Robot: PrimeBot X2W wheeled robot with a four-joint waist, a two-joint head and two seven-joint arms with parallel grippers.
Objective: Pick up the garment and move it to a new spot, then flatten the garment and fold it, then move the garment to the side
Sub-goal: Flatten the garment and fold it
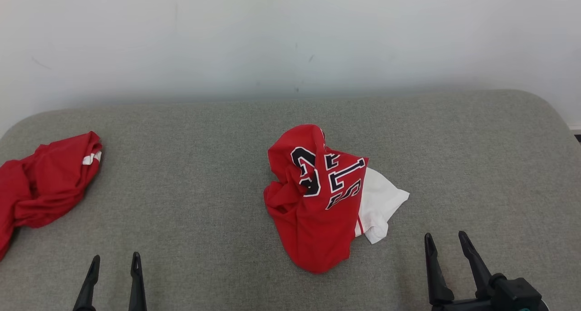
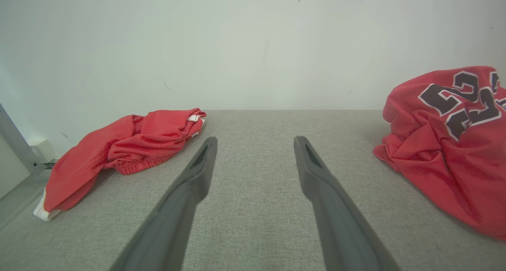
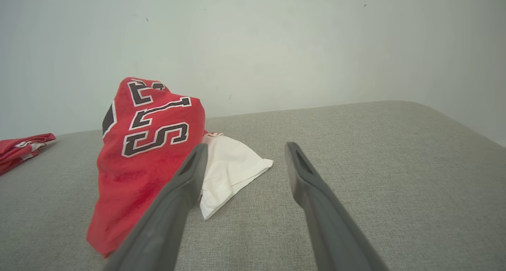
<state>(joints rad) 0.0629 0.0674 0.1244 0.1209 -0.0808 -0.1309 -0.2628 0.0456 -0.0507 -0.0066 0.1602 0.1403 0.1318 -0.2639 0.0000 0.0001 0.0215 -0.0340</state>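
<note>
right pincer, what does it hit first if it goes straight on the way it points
Probably the white wall behind the garment, straight ahead of the right pincer; depth is unclear.

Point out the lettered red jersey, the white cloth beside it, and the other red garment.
lettered red jersey (image 1: 313,229), head view, plain red lower part.
white cloth (image 1: 379,202), head view, its middle.
other red garment (image 1: 50,184), head view, crumpled middle.

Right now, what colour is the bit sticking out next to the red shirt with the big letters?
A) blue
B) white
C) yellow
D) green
B: a white part of the cloth pokes out from the right side of the crumpled red shirt, lying flat on the grey cushion.
</note>
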